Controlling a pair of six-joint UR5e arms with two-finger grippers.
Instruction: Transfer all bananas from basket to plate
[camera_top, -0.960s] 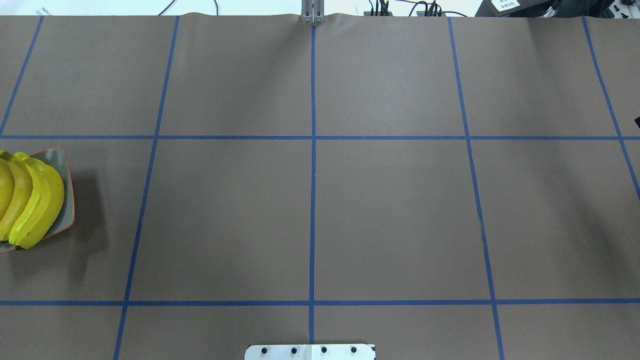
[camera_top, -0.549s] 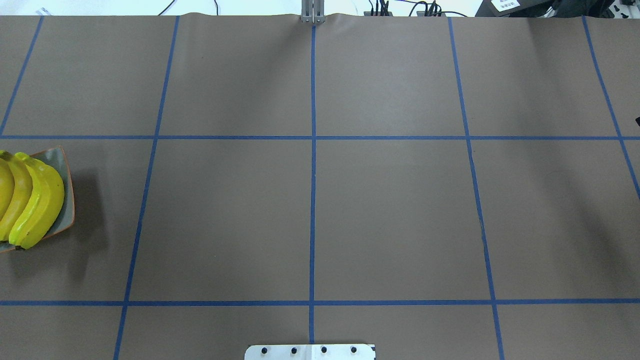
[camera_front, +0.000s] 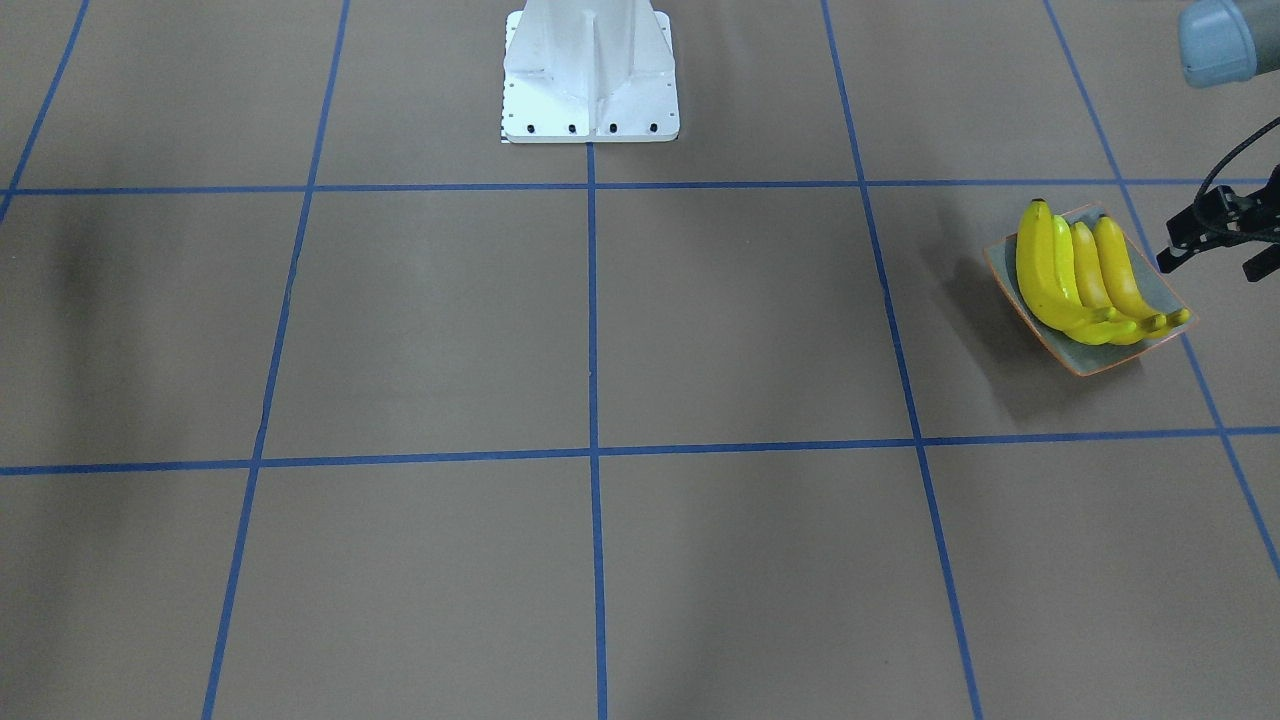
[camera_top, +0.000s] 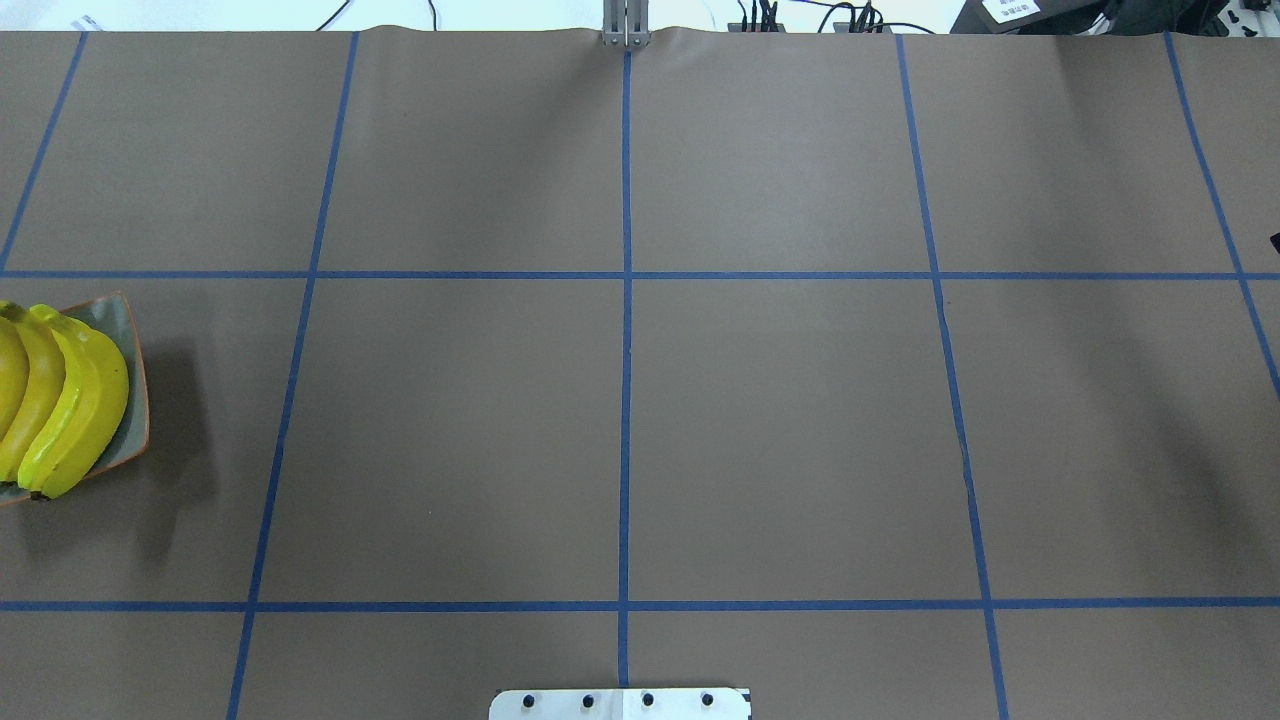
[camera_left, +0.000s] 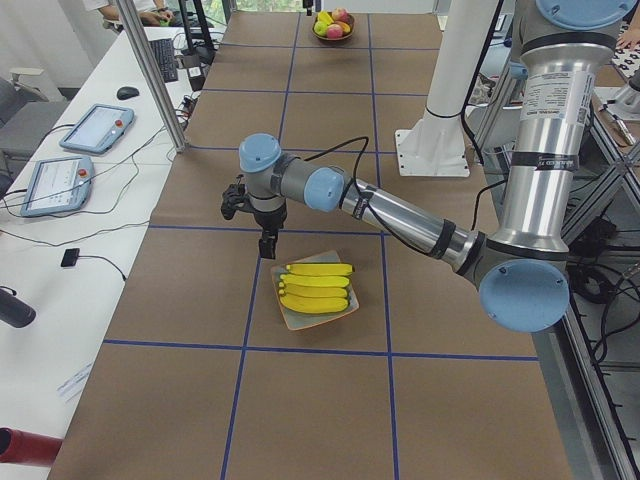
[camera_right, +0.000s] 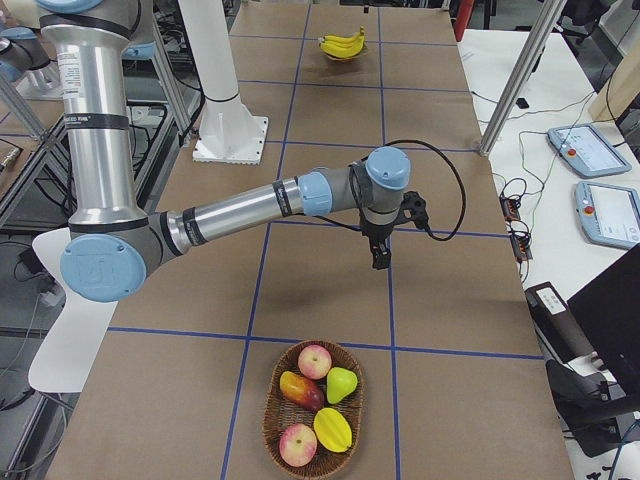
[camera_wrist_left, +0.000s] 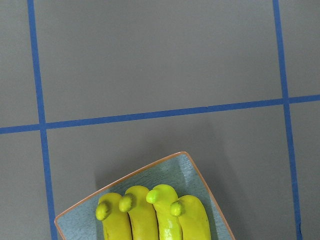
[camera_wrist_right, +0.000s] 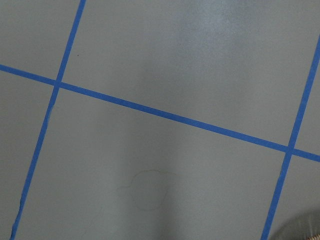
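Several yellow bananas (camera_front: 1080, 275) lie side by side on the square grey-green plate (camera_front: 1092, 364) with the orange rim, at the table's left end. They also show in the overhead view as bananas (camera_top: 62, 400) on the plate (camera_top: 137, 405), and in the left wrist view as bananas (camera_wrist_left: 155, 217). My left gripper (camera_front: 1210, 265) hangs above the table just beside the plate, fingers apart and holding nothing. The wicker basket (camera_right: 274, 420) sits at the far right end and holds apples and other fruit, with no banana showing. My right gripper (camera_right: 381, 257) hangs over bare table short of the basket; it is open and holding nothing.
The brown table cover is marked with a blue tape grid. The white robot base (camera_front: 590, 75) stands at mid table on the robot's side. Tablets and cables (camera_right: 590, 150) lie on the side bench beyond the table's far edge.
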